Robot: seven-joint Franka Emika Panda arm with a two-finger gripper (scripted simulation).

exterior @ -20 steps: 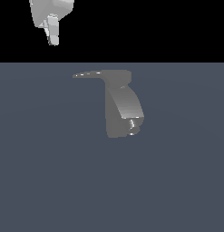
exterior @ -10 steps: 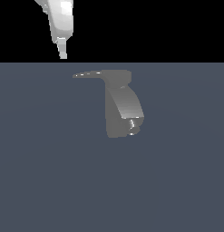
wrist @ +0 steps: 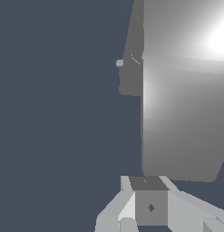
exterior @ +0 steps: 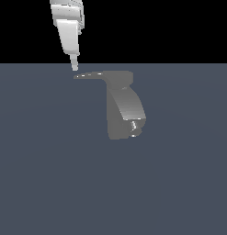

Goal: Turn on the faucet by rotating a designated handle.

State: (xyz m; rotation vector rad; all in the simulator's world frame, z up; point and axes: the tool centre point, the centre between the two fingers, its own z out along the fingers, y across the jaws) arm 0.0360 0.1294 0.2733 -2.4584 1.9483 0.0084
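Slate-blue flat ground (exterior: 50, 174) fills the lower part of the exterior view, with a plain black band above it; no other surface detail is visible.

Faucet (exterior: 120, 110): a matte grey, blocky upright body standing on the ground near the centre of the exterior view; its thick spout curves downward toward the exterior view's right and ends in a small shiny nozzle (exterior: 133, 127). In the wrist view the faucet (wrist: 181, 99) appears as a large grey slab with a bright glare at one corner, occupying much of the frame; a darker grey part with a small pale stub lies beside it, and which part of the faucet that is cannot be determined.

Handle (exterior: 89, 75): a thin, flat, tapered lever projecting from the top of the body toward the exterior view's left; it lies roughly level, and its narrow tip points away from the body.

Gripper (exterior: 75, 67): white, descending from the top edge of the exterior view, slightly tilted; its lowest point sits just above the outer tip of the handle, very close, and contact cannot be confirmed. In the exterior view the fingers merge into one narrow tip; in the wrist view only pale finger bases (wrist: 127, 210) show at the frame edge; whether the claw is open or closed cannot be told.
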